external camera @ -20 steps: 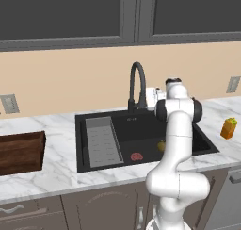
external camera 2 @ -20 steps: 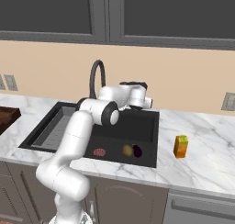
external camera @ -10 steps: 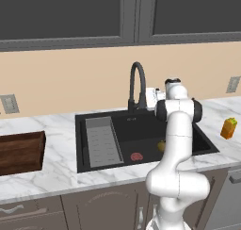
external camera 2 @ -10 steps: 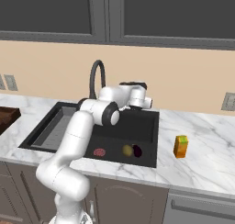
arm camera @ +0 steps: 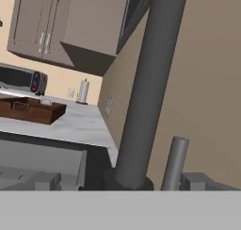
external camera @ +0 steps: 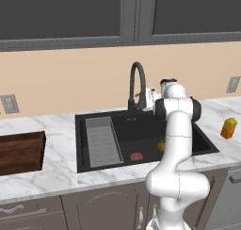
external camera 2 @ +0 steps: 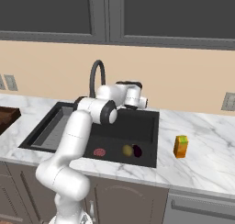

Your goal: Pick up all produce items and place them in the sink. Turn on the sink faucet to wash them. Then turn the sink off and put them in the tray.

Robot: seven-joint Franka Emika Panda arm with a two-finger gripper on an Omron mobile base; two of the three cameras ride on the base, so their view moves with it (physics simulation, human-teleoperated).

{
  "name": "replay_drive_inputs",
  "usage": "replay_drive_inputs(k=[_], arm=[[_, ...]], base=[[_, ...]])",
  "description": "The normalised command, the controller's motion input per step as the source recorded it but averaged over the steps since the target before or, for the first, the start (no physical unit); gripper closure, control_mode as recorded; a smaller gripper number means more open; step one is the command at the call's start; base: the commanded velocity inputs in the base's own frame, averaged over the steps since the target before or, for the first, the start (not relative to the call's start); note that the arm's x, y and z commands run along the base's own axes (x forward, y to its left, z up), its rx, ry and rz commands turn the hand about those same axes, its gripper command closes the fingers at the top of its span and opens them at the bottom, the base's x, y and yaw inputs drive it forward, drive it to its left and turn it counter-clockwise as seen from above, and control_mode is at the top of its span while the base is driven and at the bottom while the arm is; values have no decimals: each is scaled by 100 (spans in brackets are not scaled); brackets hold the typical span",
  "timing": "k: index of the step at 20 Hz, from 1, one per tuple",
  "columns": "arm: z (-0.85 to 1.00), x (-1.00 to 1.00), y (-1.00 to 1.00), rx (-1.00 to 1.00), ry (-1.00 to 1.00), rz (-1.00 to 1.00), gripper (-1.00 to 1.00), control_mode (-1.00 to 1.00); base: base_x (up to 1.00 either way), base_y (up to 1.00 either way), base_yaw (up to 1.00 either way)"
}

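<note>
Over the last second the arm has edged slightly left, closer to the tap's neck, and both pieces of produce lie where they lay, so this reads as the approach just before the lever is worked.

At the left end of the counter sits the wooden tray (external camera: pixel 19 151), with nothing in it that I can see. The black sink (external camera: pixel 141 125) is recessed mid-counter, its grey ribbed rack (external camera: pixel 101 142) along its left side. At the sink's back edge stands the gooseneck faucet (external camera: pixel 137 85); no water shows at the spout. The gripper (external camera: pixel 150 98) hovers just to the right of the faucet's neck, jaws spread wide with nothing between them; the hand view looks straight at the neck, with the small side lever (arm camera: pixel 174 163) just beside it.

Near the sink's front edge lie a flat red disc (external camera: pixel 136 156), then the olive-yellow lump (external camera 2: pixel 127 150) and the dark purple lump (external camera 2: pixel 137 150), touching or nearly so. An orange block (external camera: pixel 228 128) stands on the counter well to the right of the sink.

With both produce items already in the sink, the loading step looks done; turning the water on is the step in hand, with washing, shutting off and moving both items to the tray left to do
</note>
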Motion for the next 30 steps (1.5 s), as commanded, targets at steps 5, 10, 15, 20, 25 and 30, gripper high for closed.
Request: replay_drive_inputs(k=[5,10,15,20,25,30], arm=[[0,0,33,0,3,0,-100,-100],[-1,0,30,-1,5,0,-100,-100],[-2,3,2,0,1,0,100,-100],[0,16,-8,0,0,0,100,-100],[0,8,-39,0,0,-9,100,-100],[0,4,-40,0,0,-21,100,-100]], base=[[0,0,0],[0,0,0],[0,0,0],[0,0,0],[0,0,0],[0,0,0]])
